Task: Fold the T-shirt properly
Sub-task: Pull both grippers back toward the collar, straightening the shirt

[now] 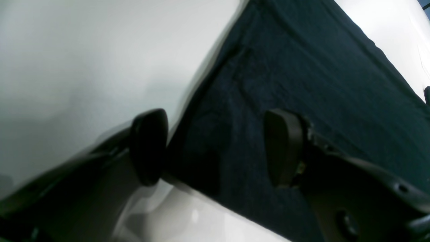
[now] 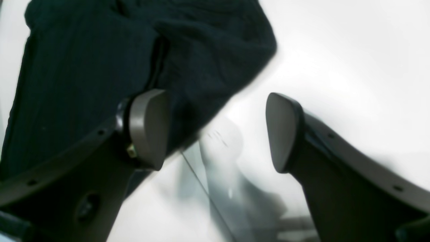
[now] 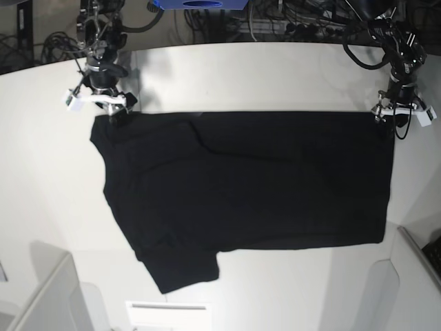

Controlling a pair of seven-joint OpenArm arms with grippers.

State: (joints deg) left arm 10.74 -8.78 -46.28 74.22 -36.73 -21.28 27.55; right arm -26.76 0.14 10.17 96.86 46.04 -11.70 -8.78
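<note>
The large black cloth T-shirt [image 3: 262, 183] looks matt and soft, with a fine ribbed knit and stitched seams showing in the left wrist view [image 1: 302, 67]. The white table top [image 3: 275, 76] is smooth with a faint sheen and soft reflections. The dark, rounded gripper fingertips [image 2: 149, 129], on either side of the centre in the right wrist view, look like smooth matt plastic or rubber.

White surface [image 3: 262, 76] fills the base view, evenly lit, soft shadows; dark cables [image 3: 296, 21] tangled along its far edge at 12 o'clock, blue box [image 3: 203, 3] beside them; pale grey panels at 7 o'clock [image 3: 41, 296] and 5 o'clock [image 3: 403, 283]
</note>
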